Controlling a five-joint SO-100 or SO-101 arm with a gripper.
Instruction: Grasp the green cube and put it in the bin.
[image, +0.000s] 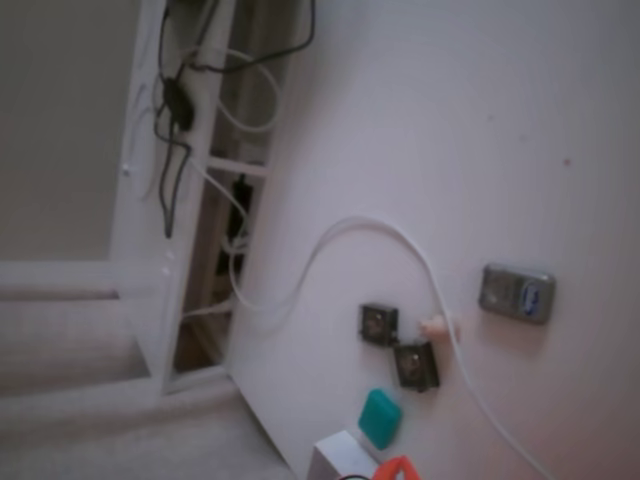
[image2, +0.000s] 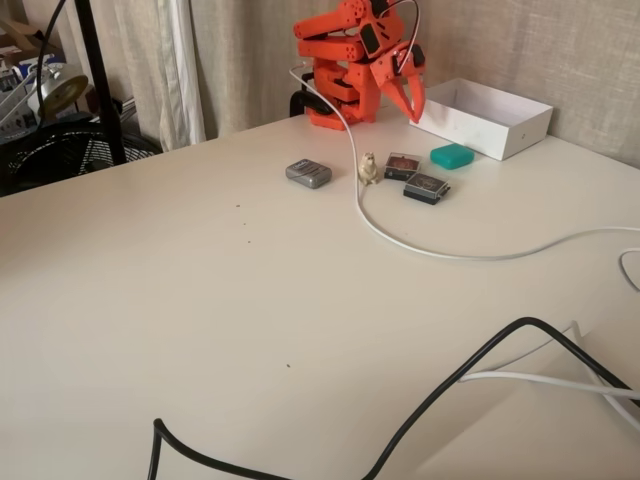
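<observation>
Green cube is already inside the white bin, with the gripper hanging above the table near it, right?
Not quite. The green cube lies on the table, just outside the white bin, as a fixed view shows. The gripper does hang above the table nearby.

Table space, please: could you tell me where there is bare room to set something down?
In a fixed view, the wide middle of the table, between the grey device and the black cable, is bare. It is crowded by the white bin: green cube, two dark square pieces, a figurine and the white cable.
</observation>
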